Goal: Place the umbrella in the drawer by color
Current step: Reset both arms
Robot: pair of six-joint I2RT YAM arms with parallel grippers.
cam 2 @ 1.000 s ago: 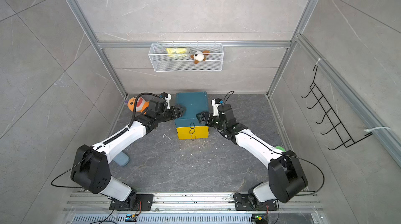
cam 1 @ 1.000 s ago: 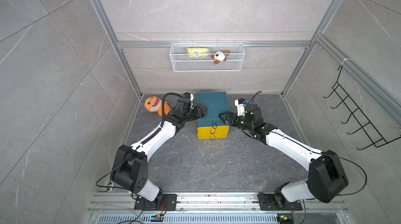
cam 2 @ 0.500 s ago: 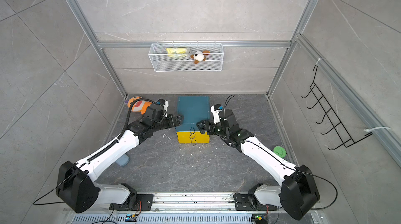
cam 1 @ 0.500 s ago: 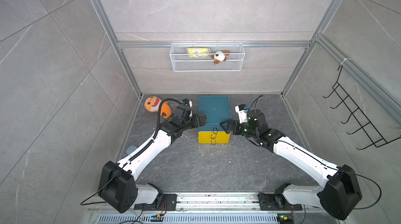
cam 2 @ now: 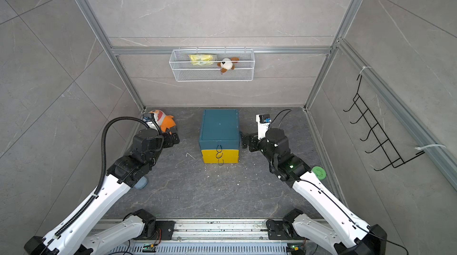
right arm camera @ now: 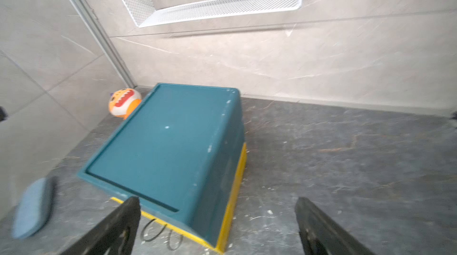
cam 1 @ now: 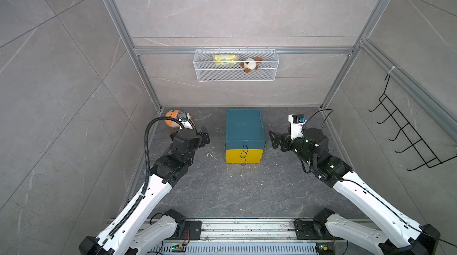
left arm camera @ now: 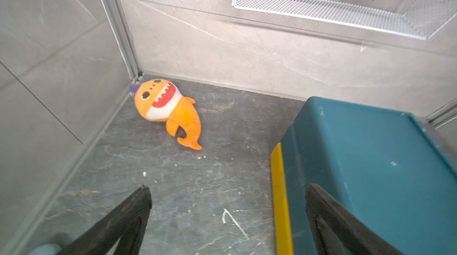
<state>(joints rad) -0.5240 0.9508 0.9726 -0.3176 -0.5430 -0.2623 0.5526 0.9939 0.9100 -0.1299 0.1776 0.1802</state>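
Pincers of left gripper (cam 1: 206, 134) and right gripper (cam 1: 272, 140) are gaping wide, empty, flanking the drawer box (cam 1: 244, 127) near the back edge of the floor (cam 1: 222, 192); the next move is probably drawing both arms back to rest.

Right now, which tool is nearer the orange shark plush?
Left. The left tool hangs open close by the orange shark plush, on its drawer side, apart from it. The right tool is beyond the drawer box, at its opposite side.

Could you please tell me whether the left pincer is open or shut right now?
Open. The left pincer shows its two black fingers wide apart in the left wrist view, with nothing held between them.
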